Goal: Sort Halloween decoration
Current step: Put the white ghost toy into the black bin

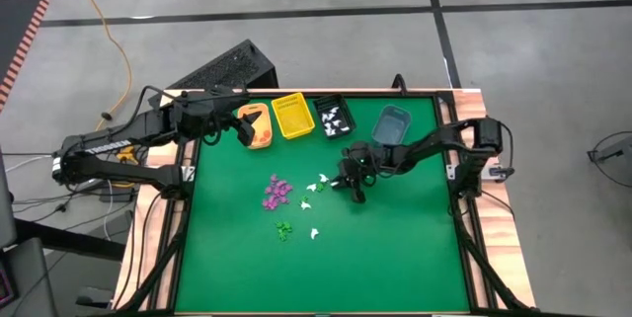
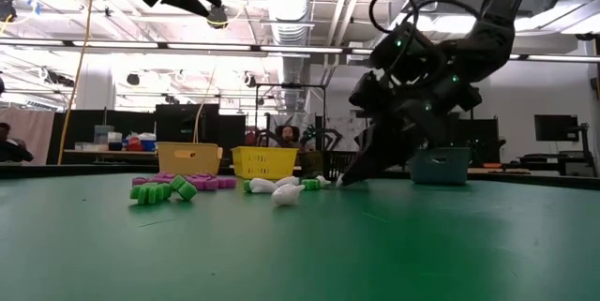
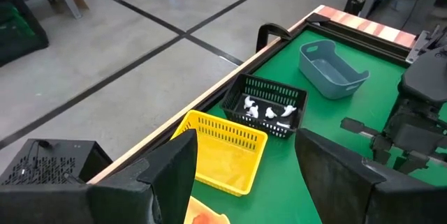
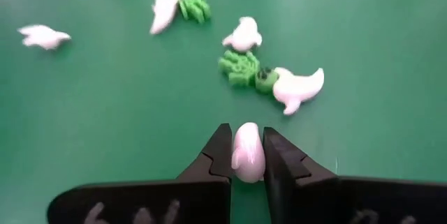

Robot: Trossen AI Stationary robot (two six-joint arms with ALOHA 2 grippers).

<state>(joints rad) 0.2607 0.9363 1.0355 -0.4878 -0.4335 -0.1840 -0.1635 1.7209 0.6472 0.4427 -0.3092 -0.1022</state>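
The right gripper [image 4: 247, 155] is down at the green table [image 1: 395, 248], near its middle, with its fingers closed narrowly on a white trinket [image 4: 247, 153] that sits pinched between the tips. In the low view the fingertips reach the mat just beside the scattered pieces.

Just left of that gripper lie more pieces: three white ghosts [image 4: 297, 86] and green hands [image 4: 239, 68] close together, one ghost touching a green piece. Farther left in the high view is a purple cluster [image 1: 277, 191], and nearer the front edge a few green pieces [image 1: 283, 229] with a white piece [image 1: 314, 232] to their right.

Four bins stand in a row along the far edge. From left to right: an orange bin [image 1: 259, 125], a yellow bin [image 1: 293, 117], a black bin [image 1: 334, 118] holding several white pieces, and a grey-blue bin [image 1: 392, 124]. The yellow and grey-blue bins look bare inside in the left wrist view; what the orange bin holds I cannot tell, as the arm covers it.

The left gripper [image 1: 240, 129] hangs above the orange bin at the far left, raised well off the table. Its fingers [image 3: 174, 175] stand wide apart with nothing between them.
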